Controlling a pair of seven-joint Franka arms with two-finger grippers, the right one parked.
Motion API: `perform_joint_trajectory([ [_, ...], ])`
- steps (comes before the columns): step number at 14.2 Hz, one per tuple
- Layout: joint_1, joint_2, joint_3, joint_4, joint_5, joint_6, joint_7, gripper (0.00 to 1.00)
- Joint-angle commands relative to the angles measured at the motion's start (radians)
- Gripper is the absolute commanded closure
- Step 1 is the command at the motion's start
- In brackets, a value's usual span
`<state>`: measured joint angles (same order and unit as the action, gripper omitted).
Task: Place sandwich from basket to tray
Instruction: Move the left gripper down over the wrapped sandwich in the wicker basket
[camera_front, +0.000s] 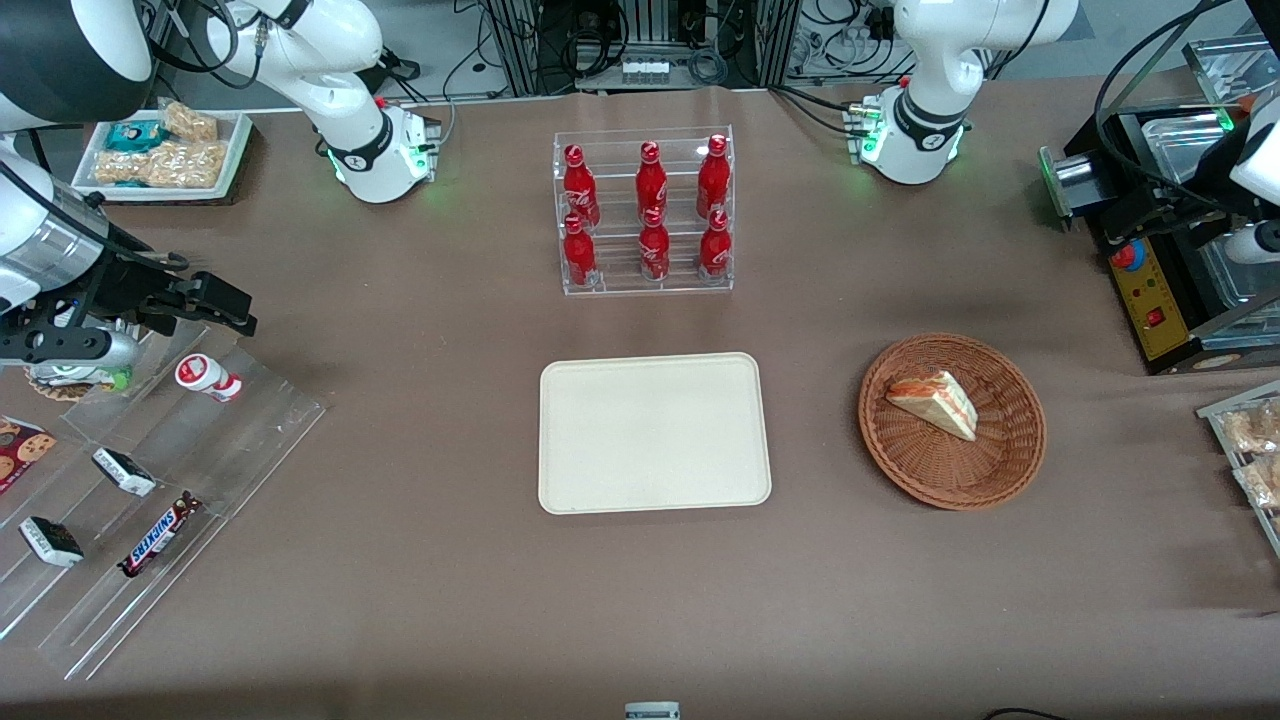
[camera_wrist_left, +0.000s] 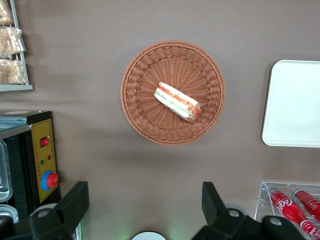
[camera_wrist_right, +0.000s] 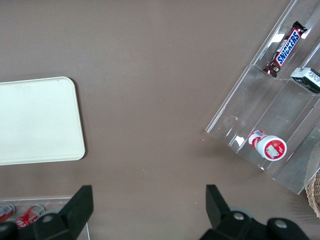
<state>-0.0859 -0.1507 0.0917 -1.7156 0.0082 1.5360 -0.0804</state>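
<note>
Step in hand: the reach for the sandwich (camera_wrist_left: 177, 101), judged from the gripper (camera_wrist_left: 145, 210) hanging high above the table with nothing between its fingers.
Gripper state: fingers (camera_wrist_left: 72, 202) spread wide apart, empty, well clear of the wicker basket (camera_wrist_left: 137, 75).
Sandwich position: lying on its side in the basket, a little off centre, its filling edge of red-orange and green facing up in the wrist view; it is clear-wrapped.
Tray: the cream tray (camera_front: 655, 432) sits bare on the brown table, toward the parked arm's end from the basket (camera_front: 1010, 455), with a gap of table between them.
Approach advice: centre the gripper over the middle of the wedge (camera_front: 933, 401) before descending, and turn the wrist so the fingers close across the bread faces, not along the long edge.
Grip advice: likely soft bread under slippery film, so a gentle squeeze low on the wedge should hold it without crushing.
Risk: the basket's raised rim may catch a finger on a slanted descent; a straight vertical drop looks safer.
Nearby: the rack of red cola bottles (camera_front: 645, 205) stands well apart from the path to the tray.
</note>
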Motion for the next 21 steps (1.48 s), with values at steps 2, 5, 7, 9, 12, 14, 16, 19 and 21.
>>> perform_joint_trajectory([
  [2,0.024,0.005,0.006,0.030,-0.008,-0.022,0.022,0.00],
  [5,0.032,0.023,0.006,-0.010,0.015,-0.019,0.015,0.00],
  [7,0.035,0.040,0.005,-0.109,0.033,0.040,0.002,0.00],
  [9,0.034,0.034,0.000,-0.273,0.033,0.209,-0.130,0.00],
  [12,0.026,0.059,-0.065,-0.422,0.029,0.424,-0.597,0.00],
  [14,0.025,0.107,-0.127,-0.482,0.027,0.586,-0.888,0.00],
  [16,0.025,0.183,-0.171,-0.484,0.042,0.660,-1.045,0.00],
  [19,0.022,0.259,-0.178,-0.489,0.064,0.717,-1.062,0.00],
  [21,0.018,0.287,-0.178,-0.508,0.070,0.739,-1.067,0.00],
])
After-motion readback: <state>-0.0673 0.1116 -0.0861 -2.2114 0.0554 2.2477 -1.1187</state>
